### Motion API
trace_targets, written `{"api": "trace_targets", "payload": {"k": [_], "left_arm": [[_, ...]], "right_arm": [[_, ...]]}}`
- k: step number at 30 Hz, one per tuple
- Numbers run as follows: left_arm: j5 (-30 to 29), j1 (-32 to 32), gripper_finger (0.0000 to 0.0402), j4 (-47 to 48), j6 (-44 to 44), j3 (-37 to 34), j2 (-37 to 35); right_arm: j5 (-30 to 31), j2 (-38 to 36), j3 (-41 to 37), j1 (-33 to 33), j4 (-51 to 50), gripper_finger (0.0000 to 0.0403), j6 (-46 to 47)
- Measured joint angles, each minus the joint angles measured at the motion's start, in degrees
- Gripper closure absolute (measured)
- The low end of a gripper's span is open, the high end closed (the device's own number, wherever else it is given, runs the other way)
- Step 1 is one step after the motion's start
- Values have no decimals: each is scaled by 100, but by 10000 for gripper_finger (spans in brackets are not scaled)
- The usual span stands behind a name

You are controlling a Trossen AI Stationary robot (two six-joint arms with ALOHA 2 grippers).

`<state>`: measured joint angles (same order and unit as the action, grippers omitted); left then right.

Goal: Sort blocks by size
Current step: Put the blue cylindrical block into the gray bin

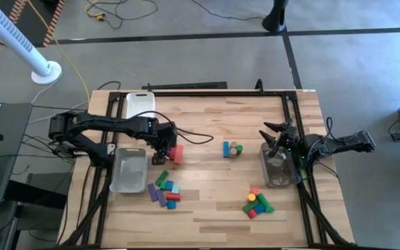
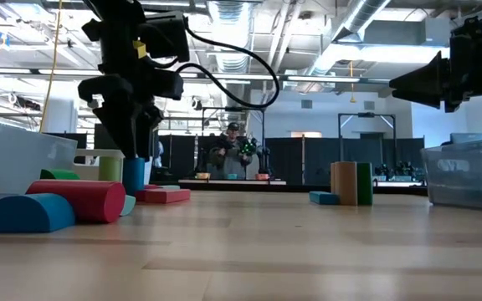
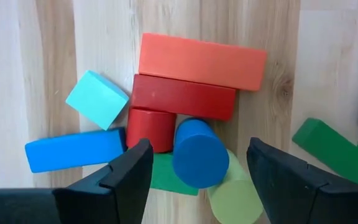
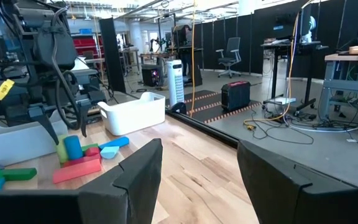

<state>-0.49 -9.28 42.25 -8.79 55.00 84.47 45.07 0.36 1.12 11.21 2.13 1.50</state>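
Observation:
My left gripper [image 3: 199, 148] points down, open, over a cluster of blocks near the left clear bin [image 1: 129, 170]. A blue cylinder [image 3: 197, 152] stands upright between its fingers with a gap on each side. Around it lie two red bars [image 3: 201, 61], a red cylinder [image 3: 151, 127], a teal block [image 3: 97, 99], a blue bar [image 3: 73, 149], a flat green block [image 3: 166, 177] and a pale green cylinder [image 3: 238, 199]. What the blue cylinder stands on is hidden. My right gripper [image 1: 275, 135] waits open and level above the right clear bin [image 1: 276, 167].
A white tray [image 1: 139, 104] sits at the far left. More blocks lie in a heap [image 1: 165, 191] by the left bin, a small group [image 1: 232, 149] at mid-table and another [image 1: 255, 203] near the front right. Bare wood lies between the groups.

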Motion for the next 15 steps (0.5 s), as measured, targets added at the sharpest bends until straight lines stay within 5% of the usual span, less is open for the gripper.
{"api": "trace_targets", "payload": {"k": [15], "left_arm": [[-87,-72,163,-569,125,-450,-7]], "right_arm": [[0,-2,0,1,0,164,0]]}}
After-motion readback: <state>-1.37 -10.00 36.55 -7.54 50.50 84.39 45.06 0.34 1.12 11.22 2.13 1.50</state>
